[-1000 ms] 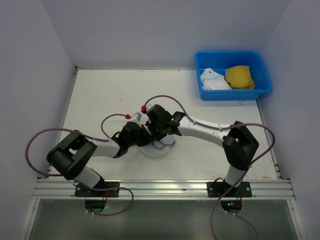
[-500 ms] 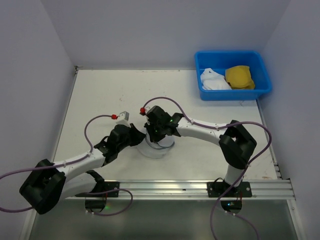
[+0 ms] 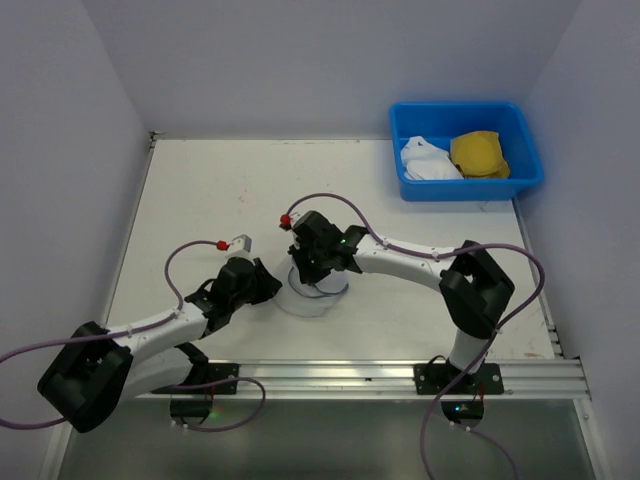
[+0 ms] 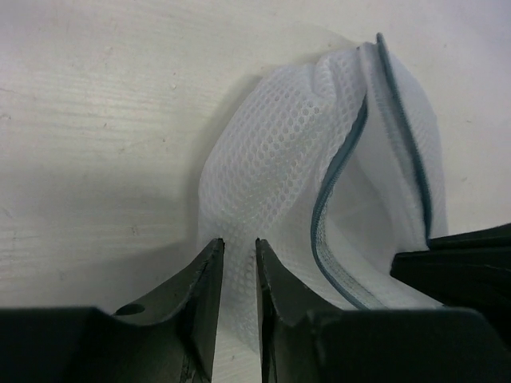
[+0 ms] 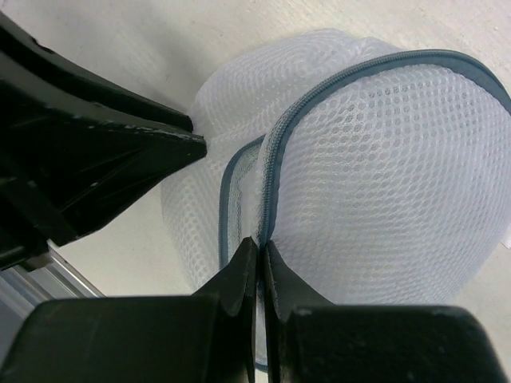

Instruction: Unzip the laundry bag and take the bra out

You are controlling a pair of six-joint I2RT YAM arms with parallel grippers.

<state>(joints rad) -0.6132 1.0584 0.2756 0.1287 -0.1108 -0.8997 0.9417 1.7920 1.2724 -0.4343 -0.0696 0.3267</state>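
Observation:
The laundry bag (image 3: 316, 297), white mesh with a grey-blue zipper, lies at the table's middle; its zipper gapes partly open in the left wrist view (image 4: 271, 159). My left gripper (image 3: 270, 287) is at its left side, jaws nearly together with mesh wall between them (image 4: 239, 243). My right gripper (image 3: 318, 272) is over the bag, shut on the zipper line at the rim (image 5: 261, 242). No yellow shows inside the bag (image 5: 399, 159). The mustard-yellow bra (image 3: 478, 153) lies in the blue bin.
The blue bin (image 3: 466, 189) stands at the back right and also holds a crumpled white cloth (image 3: 428, 160). Both arms crowd the table's middle, their purple cables looping out. The metal rail (image 3: 320, 377) runs along the near edge.
My left arm has drawn back to the left and toward the near edge, its elbow dropping low. The right gripper has stayed on the bag's rim.

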